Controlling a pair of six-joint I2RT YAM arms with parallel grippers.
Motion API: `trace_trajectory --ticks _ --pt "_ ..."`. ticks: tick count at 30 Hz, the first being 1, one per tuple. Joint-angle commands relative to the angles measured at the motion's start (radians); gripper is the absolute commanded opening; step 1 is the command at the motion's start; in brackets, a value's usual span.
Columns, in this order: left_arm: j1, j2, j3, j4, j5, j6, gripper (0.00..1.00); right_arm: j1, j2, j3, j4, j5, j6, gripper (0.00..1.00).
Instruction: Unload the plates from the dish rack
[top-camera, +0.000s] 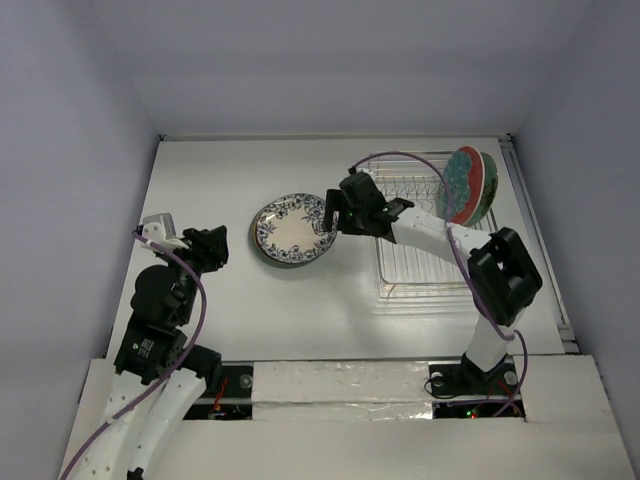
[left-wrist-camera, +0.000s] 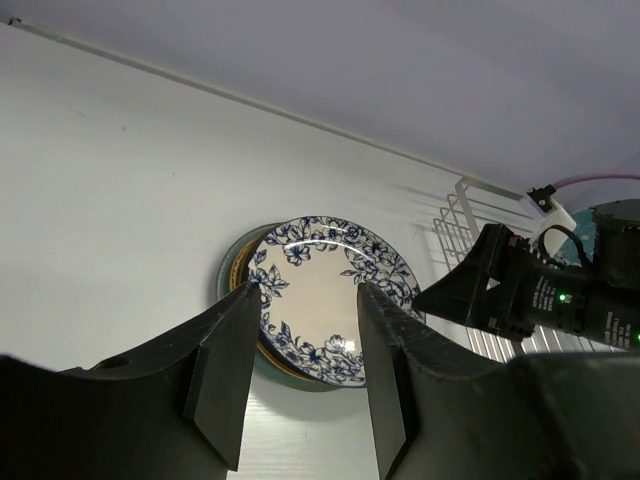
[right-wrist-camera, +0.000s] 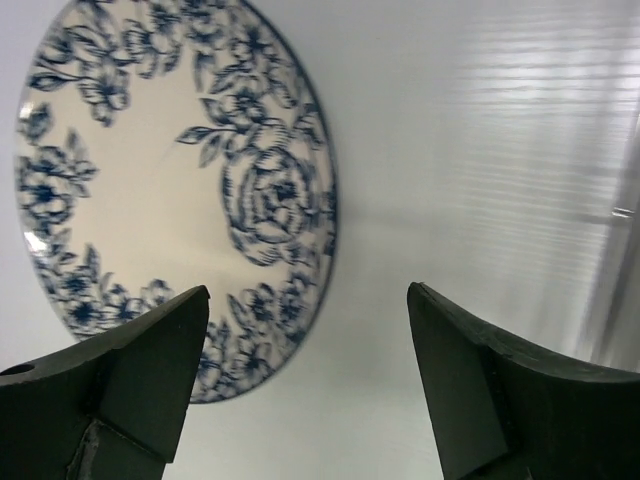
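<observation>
Plates (top-camera: 468, 185), round ceramic, teal and red-rimmed, upright in silver wire dish rack (top-camera: 420, 265) from above, behind-right of right gripper (top-camera: 330, 212), right arm nearer. Left wrist: left gripper (left-wrist-camera: 307, 300) parted, empty, facing white blue-floral plate (left-wrist-camera: 320, 265) stacked on table (left-wrist-camera: 100, 200). Right wrist: jaws wide, empty, beside its rim

A white table (top-camera: 200, 180) fills the middle of the top view. Pale lavender walls box it in: a back wall (top-camera: 330, 60), a left wall (top-camera: 60, 200) and a right wall (top-camera: 600, 150). A grey rail (top-camera: 548, 260) runs along the table's right edge. At the near edge lies a white board (top-camera: 340, 380) with a crinkled silver strip (top-camera: 340, 410).
</observation>
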Motion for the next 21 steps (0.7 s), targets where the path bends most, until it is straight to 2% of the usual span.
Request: trace_trajectory --ticks 1,4,6,7,8,10,11,13,14,15,17,19,21 --pt "-0.004 -0.009 -0.007 0.027 0.004 -0.002 0.40 0.008 -0.059 0.089 -0.235 0.145 -0.119 0.86" --pt "-0.004 -0.012 -0.007 0.027 0.004 0.000 0.40 0.008 -0.120 0.107 -0.292 0.205 -0.158 0.80" --pt "-0.004 -0.015 -0.007 0.027 0.004 -0.002 0.40 0.008 -0.191 0.100 -0.294 0.248 -0.167 0.50" --pt "-0.004 -0.015 -0.007 0.027 0.004 0.000 0.40 -0.004 -0.270 0.099 -0.300 0.317 -0.173 0.30" --pt "-0.004 -0.018 -0.007 0.027 0.004 -0.002 0.40 -0.017 -0.309 0.103 -0.309 0.352 -0.176 0.00" --pt "-0.004 -0.021 -0.007 0.026 0.004 -0.002 0.39 -0.065 -0.377 0.101 -0.327 0.414 -0.190 0.00" --pt "-0.004 -0.024 -0.007 0.027 0.004 0.000 0.34 -0.137 -0.430 0.096 -0.335 0.456 -0.208 0.00" --pt "-0.004 -0.029 -0.007 0.027 0.004 -0.003 0.20 -0.220 -0.473 0.078 -0.353 0.492 -0.227 0.00" --pt "-0.004 -0.033 -0.007 0.027 0.004 -0.003 0.07 -0.310 -0.504 0.069 -0.355 0.504 -0.251 0.00" --pt "-0.004 -0.037 -0.007 0.026 0.004 -0.003 0.02 -0.353 -0.515 0.058 -0.352 0.504 -0.267 0.00" --pt "-0.004 -0.046 -0.004 0.021 0.004 -0.006 0.00 -0.463 -0.520 0.066 -0.369 0.512 -0.299 0.00" --pt "-0.004 -0.050 -0.001 0.010 0.004 -0.013 0.00 -0.524 -0.504 0.098 -0.396 0.521 -0.329 0.00" --pt "-0.004 -0.060 0.001 0.009 0.004 -0.014 0.02 -0.583 -0.463 0.127 -0.419 0.498 -0.340 0.26"
